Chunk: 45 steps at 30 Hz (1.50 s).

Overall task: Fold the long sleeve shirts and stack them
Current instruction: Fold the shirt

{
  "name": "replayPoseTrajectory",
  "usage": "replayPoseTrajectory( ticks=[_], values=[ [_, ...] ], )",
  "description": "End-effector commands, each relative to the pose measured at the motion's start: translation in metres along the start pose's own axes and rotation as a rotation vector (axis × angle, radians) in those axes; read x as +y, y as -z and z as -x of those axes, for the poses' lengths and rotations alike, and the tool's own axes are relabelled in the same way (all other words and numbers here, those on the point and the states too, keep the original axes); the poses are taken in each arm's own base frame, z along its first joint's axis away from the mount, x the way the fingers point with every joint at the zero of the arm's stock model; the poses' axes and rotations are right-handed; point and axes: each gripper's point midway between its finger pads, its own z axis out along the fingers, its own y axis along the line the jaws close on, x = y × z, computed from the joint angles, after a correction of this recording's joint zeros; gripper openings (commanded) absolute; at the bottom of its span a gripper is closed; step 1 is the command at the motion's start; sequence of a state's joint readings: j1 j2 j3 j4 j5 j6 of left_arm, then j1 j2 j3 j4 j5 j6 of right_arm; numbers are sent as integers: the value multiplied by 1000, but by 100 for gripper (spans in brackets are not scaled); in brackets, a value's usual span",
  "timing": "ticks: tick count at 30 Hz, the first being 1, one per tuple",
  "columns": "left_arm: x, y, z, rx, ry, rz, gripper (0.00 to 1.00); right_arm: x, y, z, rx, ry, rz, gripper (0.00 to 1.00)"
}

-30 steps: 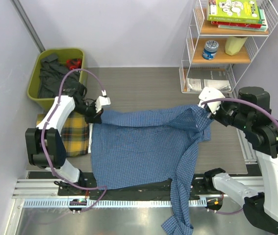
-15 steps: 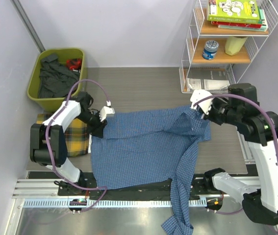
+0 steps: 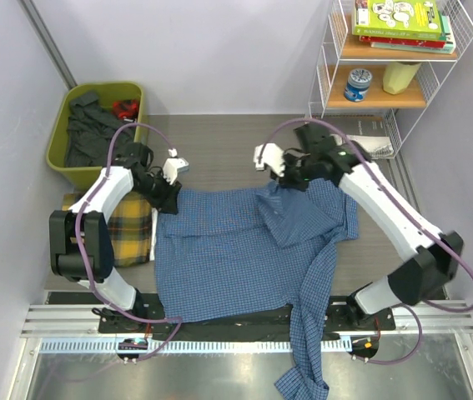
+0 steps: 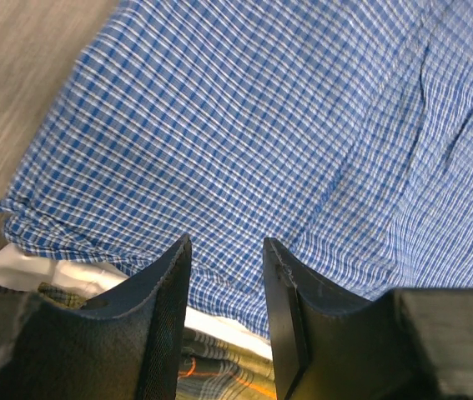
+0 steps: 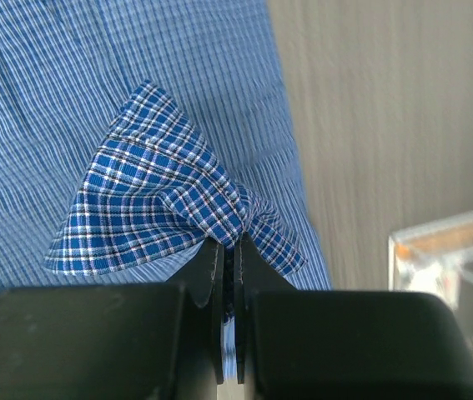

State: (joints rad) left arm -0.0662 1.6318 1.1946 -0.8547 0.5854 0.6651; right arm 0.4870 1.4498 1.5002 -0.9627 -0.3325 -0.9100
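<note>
The blue fine-check shirt (image 3: 236, 254) lies spread on the table, one sleeve hanging over the near edge. My right gripper (image 3: 279, 179) is shut on a fold of its right side (image 5: 178, 204) and holds it lifted over the shirt's middle. My left gripper (image 3: 169, 200) is open and empty at the shirt's far-left corner (image 4: 61, 208), jaws apart just above the cloth. The yellow plaid shirt (image 3: 128, 229) lies folded at the left, beside the blue shirt's edge; it also shows in the left wrist view (image 4: 219, 367).
A green bin (image 3: 94, 133) of dark clothes stands at the back left. A white wire shelf (image 3: 386, 75) with books and jars stands at the back right. A metal rail (image 3: 219, 342) runs along the near edge.
My right gripper has carried the shirt's right side leftward over the middle, folding it inward. My left gripper has let go of the far-left corner and opened.
</note>
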Motion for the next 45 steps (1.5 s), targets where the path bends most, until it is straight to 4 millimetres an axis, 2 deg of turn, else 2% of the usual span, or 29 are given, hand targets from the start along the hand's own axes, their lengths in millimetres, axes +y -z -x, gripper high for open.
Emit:
replayPoseTrajectory(
  ticks=[1, 4, 5, 6, 8, 9, 10, 12, 13, 15, 16, 17, 19, 20, 22, 23, 24, 26, 29, 31, 33, 34, 36, 37, 39, 40, 42, 43, 45],
  values=[
    [7, 6, 21, -106, 77, 32, 41, 5, -42, 50, -109, 36, 24, 2],
    [6, 3, 20, -125, 170, 13, 42, 22, -73, 74, -120, 62, 66, 2],
    [6, 2, 21, -130, 195, 7, 42, 24, -89, 77, -110, 52, 85, 10],
    [8, 2, 20, -129, 245, 12, 42, 27, -96, 79, -93, 46, 88, 20],
    [17, 2, 18, -119, 271, 60, 43, 28, -109, 73, -46, 6, 115, 45],
    [20, 2, 15, -113, 283, 81, 44, 28, -100, 70, -28, -12, 144, 81],
    [23, 5, 16, -115, 288, 108, 45, 11, -90, 55, -20, -62, 130, 99],
    [31, 8, 15, -115, 283, 166, 46, -2, -64, 42, -38, -114, 115, 100],
    [32, 10, 16, -120, 280, 174, 46, -23, -49, 18, -23, -177, 68, 100],
    [31, 11, 19, -129, 266, 175, 47, -31, -28, -10, 2, -233, 39, 100],
    [30, 8, 19, -124, 261, 174, 47, -40, -20, -34, 36, -279, 9, 97],
    [27, 1, 20, -105, 249, 165, 47, -35, -20, -56, 79, -309, 19, 94],
    [28, -7, 18, -67, 235, 179, 47, -36, -19, -87, 138, -360, 3, 84],
    [25, -18, 17, -38, 225, 169, 46, -40, -18, -114, 173, -413, -13, 81],
    [32, -25, 18, 1, 214, 212, 47, -43, -26, -147, 232, -489, -14, 72],
    [30, -33, 18, 23, 213, 215, 46, -44, -25, -166, 256, -538, -20, 70],
    [34, -40, 9, 76, 230, 226, 46, -43, -28, -179, 283, -564, -13, 68],
    [38, -44, 10, 99, 242, 232, 46, -35, -31, -209, 344, -619, -1, 66],
    [47, -50, 1, 161, 260, 251, 45, -23, -25, -234, 380, -668, 0, 65],
    [53, -56, -6, 202, 261, 252, 45, -19, -14, -246, 382, -697, -14, 65],
    [61, -59, -9, 229, 259, 273, 44, -5, -6, -258, 411, -710, -14, 61],
    [67, -63, -8, 238, 255, 279, 44, 9, -7, -265, 431, -709, 13, 60],
    [77, -64, -9, 262, 242, 305, 44, 15, -7, -274, 460, -701, -9, 56],
    [85, -69, -6, 269, 241, 312, 43, 25, -11, -282, 480, -709, 4, 56],
    [94, -73, -5, 291, 230, 329, 43, 22, -22, -298, 521, -707, -15, 53],
    [103, -72, 3, 281, 223, 349, 42, 22, -26, -307, 543, -712, -15, 52],
    [112, -82, -2, 321, 219, 349, 42, 16, -38, -322, 568, -729, -22, 49],
    [121, -80, 9, 300, 207, 374, 41, 7, -36, -329, 586, -729, -52, 49],
    [130, -89, 9, 310, 201, 376, 41, -3, -38, -347, 611, -743, -81, 48]
  ],
)
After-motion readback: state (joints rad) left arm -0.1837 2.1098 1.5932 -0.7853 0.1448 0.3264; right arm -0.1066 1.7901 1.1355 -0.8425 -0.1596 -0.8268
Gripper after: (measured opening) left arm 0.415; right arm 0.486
